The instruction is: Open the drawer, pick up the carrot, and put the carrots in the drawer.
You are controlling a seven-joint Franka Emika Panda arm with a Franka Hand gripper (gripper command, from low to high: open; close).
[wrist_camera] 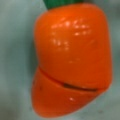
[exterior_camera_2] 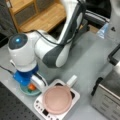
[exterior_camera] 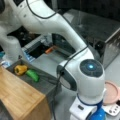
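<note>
In a front view the drawer (exterior_camera: 37,82) stands pulled out from under the cabinet's light wooden top (exterior_camera: 17,97), a shallow dark grey box with thin walls. Inside it, near the back wall, lie a lumpy yellow item (exterior_camera: 20,69) and, just beside it toward the view's right, a smooth green oblong vegetable (exterior_camera: 33,75). Further toward the view's right, the glossy white arm (exterior_camera: 82,77) bends down over the grey desk (exterior_camera: 47,62). A round pink pan (exterior_camera: 111,92) sits at the right edge, well apart from the drawer.

In a front view the gripper (exterior_camera_2: 31,85) hangs low over a light blue bowl (exterior_camera_2: 25,91), which lies toward the view's left of the pink pan. The carrot (exterior_camera_2: 31,87) shows as a small orange spot in that bowl, right under the gripper. Whether the jaws are spread or closed on it, I cannot tell. The pan rests on a white square appliance (exterior_camera_2: 72,96) with rounded corners.

In the wrist view the carrot (wrist_camera: 72,60) fills the frame: shiny orange plastic, stubby and tapered, long axis nearly up-down, green top at the upper edge, blunt tip toward the lower left, with a slanted seam across its lower part. The jaws do not show here.
</note>
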